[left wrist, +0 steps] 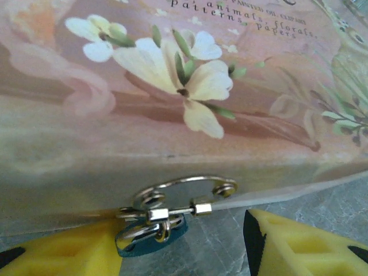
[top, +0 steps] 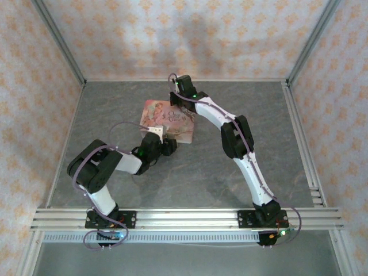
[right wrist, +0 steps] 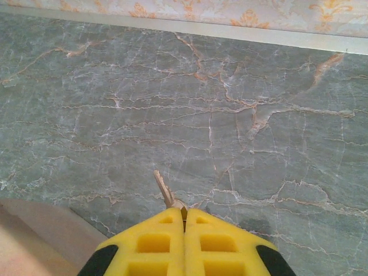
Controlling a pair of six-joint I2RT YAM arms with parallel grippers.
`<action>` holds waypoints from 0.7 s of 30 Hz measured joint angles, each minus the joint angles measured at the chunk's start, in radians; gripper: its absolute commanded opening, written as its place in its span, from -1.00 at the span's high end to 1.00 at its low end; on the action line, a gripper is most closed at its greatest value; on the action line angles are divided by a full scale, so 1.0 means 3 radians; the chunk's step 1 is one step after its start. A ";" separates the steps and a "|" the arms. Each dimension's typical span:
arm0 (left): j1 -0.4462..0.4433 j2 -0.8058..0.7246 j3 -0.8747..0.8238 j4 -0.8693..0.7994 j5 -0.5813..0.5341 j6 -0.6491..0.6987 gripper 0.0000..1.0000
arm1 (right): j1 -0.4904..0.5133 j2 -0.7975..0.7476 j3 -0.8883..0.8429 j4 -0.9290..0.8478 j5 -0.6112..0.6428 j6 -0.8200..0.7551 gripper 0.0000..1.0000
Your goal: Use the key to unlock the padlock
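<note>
The left gripper (left wrist: 187,240) sits low at the near side wall of the pink tin (left wrist: 172,144) with its yellow fingers (left wrist: 299,247) spread. The teal padlock (left wrist: 150,237) is between them, hard against one finger and clear of the other, hanging at the tin's metal clasp (left wrist: 184,187). The tin lies about the middle of the table (right wrist: 241,103). Beyond it, towards the far edge, the right gripper (right wrist: 184,211) has its jaws pressed together, pinching the key (right wrist: 165,187), whose pale tip sticks out over bare table.

We see a grey-green marbled worktop (top: 201,178) veined in pale orange; on it, toward the far middle, lies a pink flower-printed tin (top: 164,118), flat.
</note>
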 measured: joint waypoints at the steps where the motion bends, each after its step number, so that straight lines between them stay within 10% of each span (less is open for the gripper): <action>1: 0.0001 -0.0003 0.0000 -0.0010 0.0003 0.0005 -0.09 | 0.0000 0.0000 -0.0004 0.0001 0.0000 0.0000 1.00; 21: 0.0055 -0.0019 0.0010 -0.0099 0.0359 0.0140 0.61 | 0.0000 -0.0046 -0.0103 0.0058 0.0004 0.0000 1.00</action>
